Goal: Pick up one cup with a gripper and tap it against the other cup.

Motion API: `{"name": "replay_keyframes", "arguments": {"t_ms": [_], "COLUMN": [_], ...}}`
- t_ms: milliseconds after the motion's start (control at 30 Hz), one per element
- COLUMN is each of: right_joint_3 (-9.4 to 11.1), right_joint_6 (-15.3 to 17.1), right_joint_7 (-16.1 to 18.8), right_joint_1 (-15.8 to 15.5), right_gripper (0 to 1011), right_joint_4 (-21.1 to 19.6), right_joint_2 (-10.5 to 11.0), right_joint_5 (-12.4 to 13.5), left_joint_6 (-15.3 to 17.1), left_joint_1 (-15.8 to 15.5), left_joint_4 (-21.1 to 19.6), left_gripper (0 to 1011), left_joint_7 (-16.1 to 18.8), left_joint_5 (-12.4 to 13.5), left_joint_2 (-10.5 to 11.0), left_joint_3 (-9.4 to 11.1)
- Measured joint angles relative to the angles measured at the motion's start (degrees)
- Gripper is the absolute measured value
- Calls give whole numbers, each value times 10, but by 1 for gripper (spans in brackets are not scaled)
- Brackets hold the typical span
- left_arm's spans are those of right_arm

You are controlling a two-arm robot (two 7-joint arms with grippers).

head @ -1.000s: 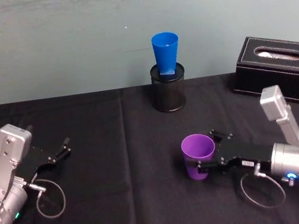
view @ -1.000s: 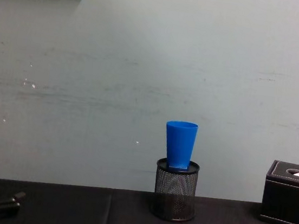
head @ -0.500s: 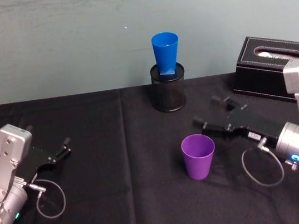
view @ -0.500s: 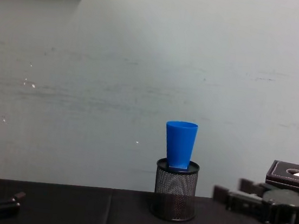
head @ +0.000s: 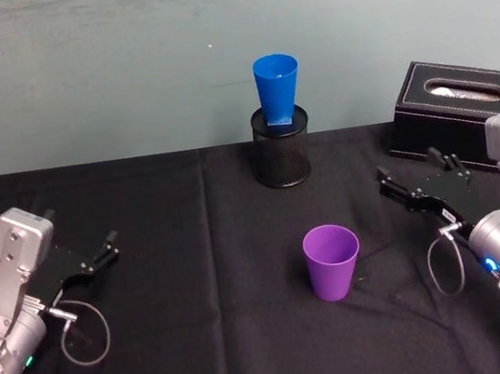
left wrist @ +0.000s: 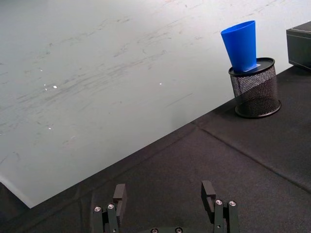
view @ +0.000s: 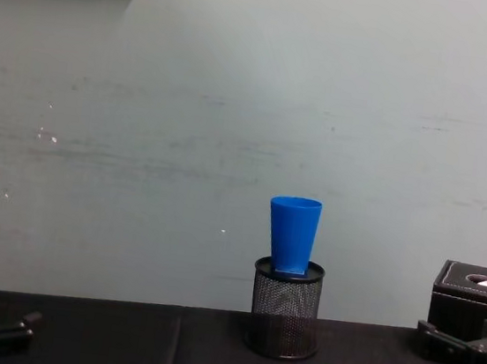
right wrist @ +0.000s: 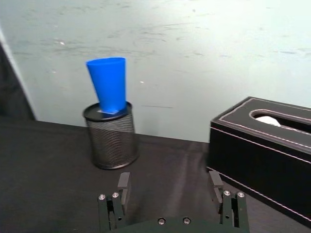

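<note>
The right gripper (head: 416,179) has let go of the purple cup (head: 333,261) and backed off to the right, jaws wide open and empty. On the left, the left gripper (head: 108,245) hovers low over the desk (head: 198,279), jaws apart, holding nothing. Centre stage, the purple cup stands upright and alone, well short of the blue cup (head: 277,89), perched on the black mesh holder (head: 282,156). Risk: a firm tap could topple that blue cup off its perch. Black cloth desk, pale scuffed wall (view: 236,101) behind, black tissue box (head: 460,113) far right.
</note>
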Motion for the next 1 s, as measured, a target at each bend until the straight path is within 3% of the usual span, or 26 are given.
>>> {"name": "replay_keyframes", "arguments": {"t_ms": [233,1000], "right_joint_3": [9,6], "right_joint_6": [-1,-2], "right_joint_7": [1,0], "right_joint_1": [2,2], "right_gripper": [1003,1003], "right_joint_4": [10,9], "right_joint_2": [-5,-4], "right_joint_5": [-6,-6], "left_joint_6": [0,0], "left_joint_1": [0,0], "left_joint_4": [0,0], "left_gripper": [1011,1011], "left_joint_7": [0,0], "left_joint_5": [0,0], "left_joint_2": [0,0], "left_joint_3": [0,0]}}
